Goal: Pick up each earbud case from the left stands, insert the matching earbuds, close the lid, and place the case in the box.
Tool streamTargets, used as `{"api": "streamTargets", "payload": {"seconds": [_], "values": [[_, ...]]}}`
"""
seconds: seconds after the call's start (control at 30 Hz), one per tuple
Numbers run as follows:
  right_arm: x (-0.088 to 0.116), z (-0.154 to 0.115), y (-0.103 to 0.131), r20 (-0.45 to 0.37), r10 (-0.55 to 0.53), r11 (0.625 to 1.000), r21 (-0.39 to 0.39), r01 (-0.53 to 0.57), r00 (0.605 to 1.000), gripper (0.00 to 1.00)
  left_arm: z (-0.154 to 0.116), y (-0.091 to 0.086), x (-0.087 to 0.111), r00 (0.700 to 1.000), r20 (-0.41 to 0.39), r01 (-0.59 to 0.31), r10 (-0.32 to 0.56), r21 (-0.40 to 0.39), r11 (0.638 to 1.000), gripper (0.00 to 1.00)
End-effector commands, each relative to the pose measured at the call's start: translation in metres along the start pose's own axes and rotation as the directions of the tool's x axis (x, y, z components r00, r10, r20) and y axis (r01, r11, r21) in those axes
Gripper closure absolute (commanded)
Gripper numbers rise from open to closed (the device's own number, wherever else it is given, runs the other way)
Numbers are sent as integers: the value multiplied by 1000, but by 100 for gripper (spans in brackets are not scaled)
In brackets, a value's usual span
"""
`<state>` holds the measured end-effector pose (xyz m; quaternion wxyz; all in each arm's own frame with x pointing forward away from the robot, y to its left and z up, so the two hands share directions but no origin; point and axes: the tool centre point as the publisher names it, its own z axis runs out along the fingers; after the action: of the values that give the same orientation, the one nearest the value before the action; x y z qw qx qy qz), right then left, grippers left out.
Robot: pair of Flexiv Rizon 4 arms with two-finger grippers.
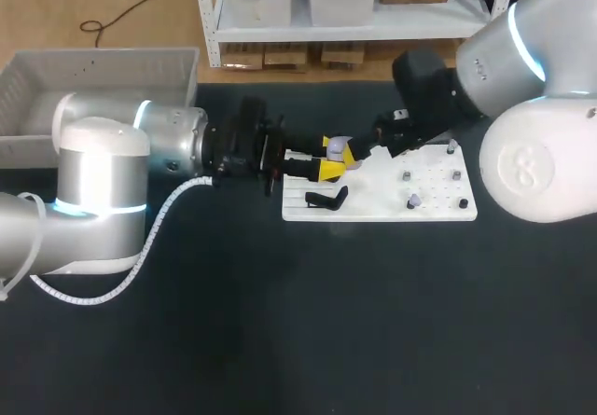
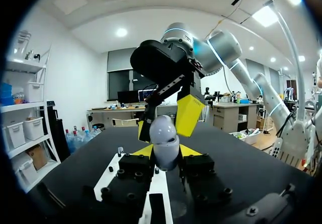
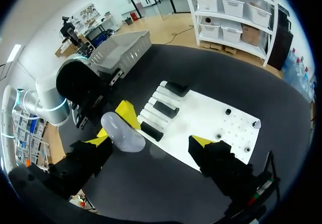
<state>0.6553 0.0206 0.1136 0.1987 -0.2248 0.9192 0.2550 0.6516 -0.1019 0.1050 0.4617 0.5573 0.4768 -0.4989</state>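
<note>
**Item: grey earbud case, held over the white board's left end**

- Tabletop [image 1: 280,322]: dark and bare on the side of the white board nearest the robot. That is the widest free room.
- Box [image 1: 103,65]: pale grey with high walls, well apart from the board past its far-left corner. Judged: lift the case over the rim, not against it.
- White board [image 1: 373,212]: flat and thin-edged.
- Left pincer [image 2: 166,152]: closed narrow on the case's lower half, one tip at each side.
- Right pincer [image 3: 151,142]: spread wide around the case's upper half, with no grip seen. The two pincers crowd each other, so there is little side room.
- Earbud case [image 2: 164,136]: smooth, rounded and egg-like, above the board's left end. The lid looks partly open. Judged: light, rigid and slippery, best held across the flatter sides below the seam, with the lid left free.
- Stands [image 3: 165,108]: black blocks in a row on the board's left part, a snag risk when lowering.
- Small pieces [image 1: 411,200]: on the board's right part, too small to identify.
</note>
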Motion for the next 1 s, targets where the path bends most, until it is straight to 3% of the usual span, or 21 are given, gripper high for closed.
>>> {"api": "streamTargets", "payload": {"seconds": [0.03, 0.23, 0.5, 0.73, 1.0], "values": [[-1, -3, -2, 22, 9, 1000, 23, -10, 1000, 0, 0, 1, 1, 1000, 0, 0, 0, 3, 1000, 100], [-13, -21, -2, 78, -5, 1000, 28, 3, 997, 0, 0, 1, 1, 1000, 0, 0, 0, 3, 1000, 100], [-32, -56, -13, 102, -145, 986, 94, 136, 984, 0, -3, 0, 4, 1000, -4, -6, 6, -17, 1000, 100], [-42, -77, -43, 33, -209, 955, 224, 196, 977, 0, -5, -1, 5, 1000, -5, 1, -1, -38, 999, 100], [-40, -77, -95, -124, -187, 872, 436, 223, 974, 0, -5, -1, 5, 1000, -5, 1, -1, -38, 999, 100]]}}
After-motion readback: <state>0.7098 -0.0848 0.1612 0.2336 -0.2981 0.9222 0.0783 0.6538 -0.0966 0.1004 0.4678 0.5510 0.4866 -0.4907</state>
